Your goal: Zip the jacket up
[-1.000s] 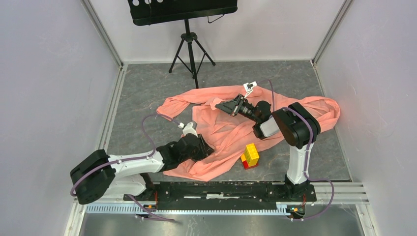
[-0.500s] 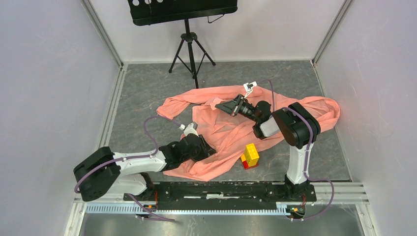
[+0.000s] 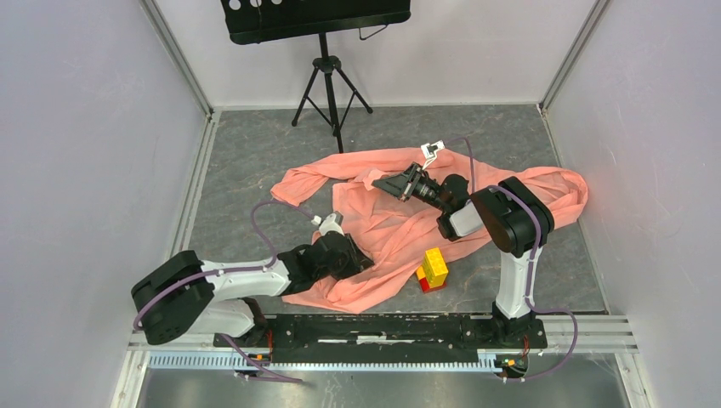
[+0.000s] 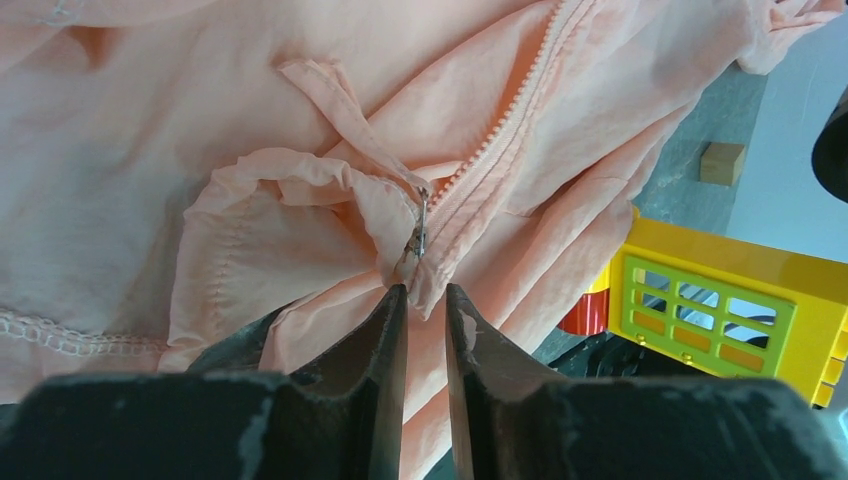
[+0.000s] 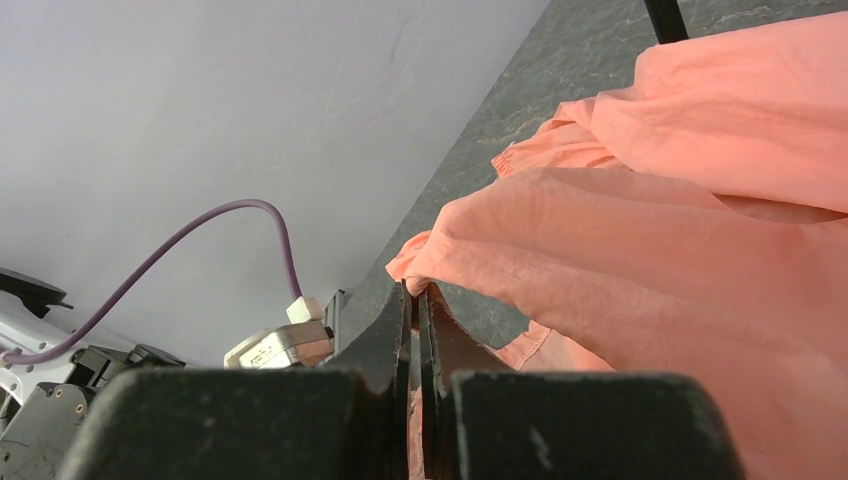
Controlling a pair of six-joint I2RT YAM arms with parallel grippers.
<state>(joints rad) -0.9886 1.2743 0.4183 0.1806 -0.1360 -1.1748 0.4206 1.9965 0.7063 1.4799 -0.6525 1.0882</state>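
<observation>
The grey worktop point(image 3: 255, 161) carries the crumpled salmon jacket point(image 3: 387, 229) at its middle. The right hand point(image 5: 413, 295) is clamped on a fold of it. The left hand point(image 4: 420, 295), fingers barely apart, straddles the hem below the zipper slider point(image 4: 418, 235); I cannot tell whether it grips.

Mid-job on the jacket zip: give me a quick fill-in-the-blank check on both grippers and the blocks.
The right gripper is pinching a fold of the ____.
The left gripper has its tips right at the metal pull of the ____.
The block stack has a yellow block over a ____ one.
Missing words: jacket, zipper, red.
</observation>
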